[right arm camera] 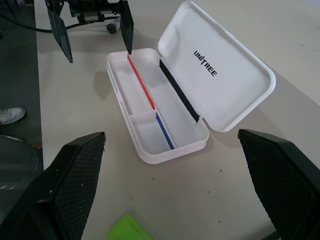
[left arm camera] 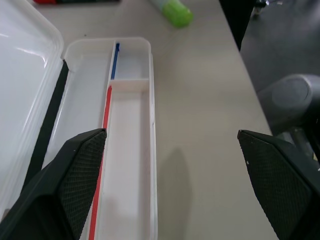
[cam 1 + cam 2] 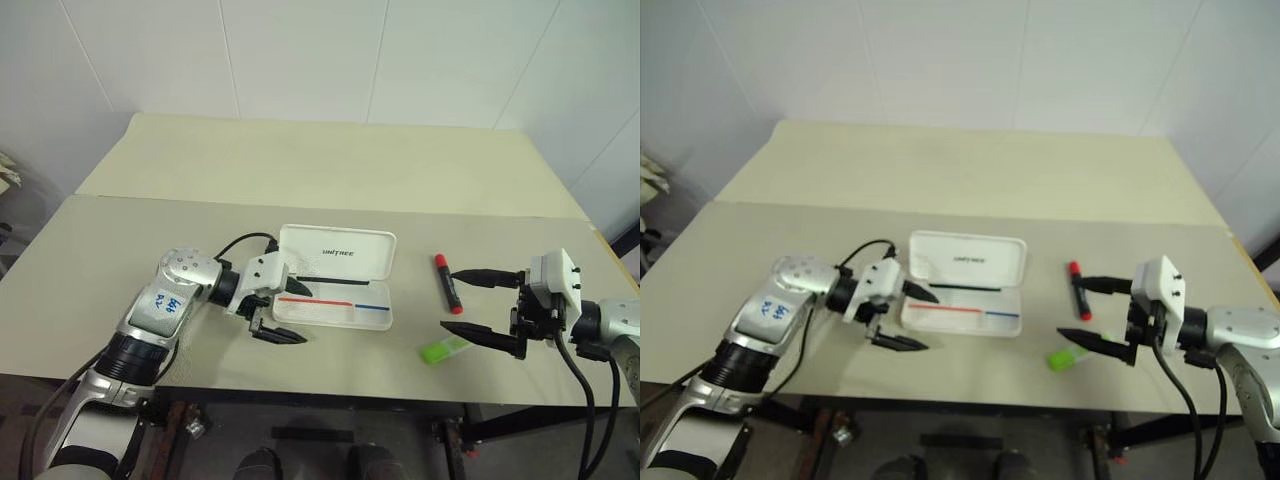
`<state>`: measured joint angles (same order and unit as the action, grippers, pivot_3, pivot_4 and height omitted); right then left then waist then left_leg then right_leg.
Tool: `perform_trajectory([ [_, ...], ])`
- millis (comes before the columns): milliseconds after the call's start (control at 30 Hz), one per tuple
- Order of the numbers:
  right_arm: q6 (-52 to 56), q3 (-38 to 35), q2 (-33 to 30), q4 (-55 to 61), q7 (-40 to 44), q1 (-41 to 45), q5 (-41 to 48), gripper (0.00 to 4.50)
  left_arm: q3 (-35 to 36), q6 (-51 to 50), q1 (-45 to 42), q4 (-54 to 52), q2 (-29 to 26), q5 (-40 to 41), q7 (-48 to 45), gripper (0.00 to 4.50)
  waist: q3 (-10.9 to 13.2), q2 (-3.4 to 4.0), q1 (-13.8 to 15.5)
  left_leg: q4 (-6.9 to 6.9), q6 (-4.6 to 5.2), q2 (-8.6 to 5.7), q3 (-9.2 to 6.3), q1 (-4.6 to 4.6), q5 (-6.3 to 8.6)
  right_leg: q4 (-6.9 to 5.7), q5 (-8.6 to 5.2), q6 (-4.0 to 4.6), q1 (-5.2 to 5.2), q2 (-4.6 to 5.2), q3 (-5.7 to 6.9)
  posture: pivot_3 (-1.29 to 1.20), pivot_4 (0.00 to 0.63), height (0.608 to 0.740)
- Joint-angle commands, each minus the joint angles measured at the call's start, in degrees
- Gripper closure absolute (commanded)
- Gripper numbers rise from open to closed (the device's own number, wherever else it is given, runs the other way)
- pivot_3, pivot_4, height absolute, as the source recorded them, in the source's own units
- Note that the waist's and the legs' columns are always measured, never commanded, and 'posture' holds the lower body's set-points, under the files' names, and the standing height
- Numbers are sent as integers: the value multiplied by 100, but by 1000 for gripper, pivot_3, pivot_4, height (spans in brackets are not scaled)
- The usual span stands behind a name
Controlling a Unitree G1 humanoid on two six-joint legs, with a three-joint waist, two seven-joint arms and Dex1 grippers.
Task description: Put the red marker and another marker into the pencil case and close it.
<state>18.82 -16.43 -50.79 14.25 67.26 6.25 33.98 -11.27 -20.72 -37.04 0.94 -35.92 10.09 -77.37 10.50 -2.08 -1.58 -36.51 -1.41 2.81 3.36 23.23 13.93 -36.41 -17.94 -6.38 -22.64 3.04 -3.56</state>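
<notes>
The green highlighter (image 3: 444,349) lies nearest, close to the table's (image 3: 300,180) front edge, beside the lower finger of the right pincer (image 3: 487,306), whose fingers stand wide apart around nothing. In the left wrist view its far end is cut off. The red marker (image 3: 447,282) lies just beyond, well apart from the pencil case (image 3: 335,278). The case lies open at mid-table, lid back, all three compartments bare. The left pincer (image 3: 285,312) hangs spread at the case's left end, one finger over its tray, holding nothing. Bare table stretches behind.

pencil case (image 1: 235,75) glossy white plastic; table (image 3: 300,160) matt
</notes>
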Motion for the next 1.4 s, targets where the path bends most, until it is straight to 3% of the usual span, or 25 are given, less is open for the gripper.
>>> perform_trajectory([
  [33,-55,-276,-116,48,9,17,59,0,292,-215,3,-316,-148,411,-16,36,0,1,-1,0,0,0,0,-1,0,0,0,0,0,0,0,0,150,740],
  [367,-114,-110,54,-172,-443,108,-275,0,699,-17,78,-257,-293,962,18,36,2,3,2,1,0,-1,0,-1,0,3,-1,2,0,4,1,0,150,740],
  [900,-111,381,1129,-687,-2365,209,-1462,0,1775,534,453,371,-105,2320,-587,36,5,8,-7,20,-1,-2,2,-3,0,17,-2,4,-1,7,6,0,150,740],
  [1200,-306,683,2120,-1848,-3704,782,-2186,0,1996,755,698,952,-420,2306,-1053,36,10,18,-23,32,-1,-3,7,-2,-1,21,-3,7,-7,10,7,0,150,740],
  [1400,-303,642,2449,-2411,-4123,1039,-2263,0,2011,786,690,943,-451,2276,-950,36,10,19,-24,33,-1,-4,7,-4,-1,21,-3,7,-4,13,8,0,150,740],
])
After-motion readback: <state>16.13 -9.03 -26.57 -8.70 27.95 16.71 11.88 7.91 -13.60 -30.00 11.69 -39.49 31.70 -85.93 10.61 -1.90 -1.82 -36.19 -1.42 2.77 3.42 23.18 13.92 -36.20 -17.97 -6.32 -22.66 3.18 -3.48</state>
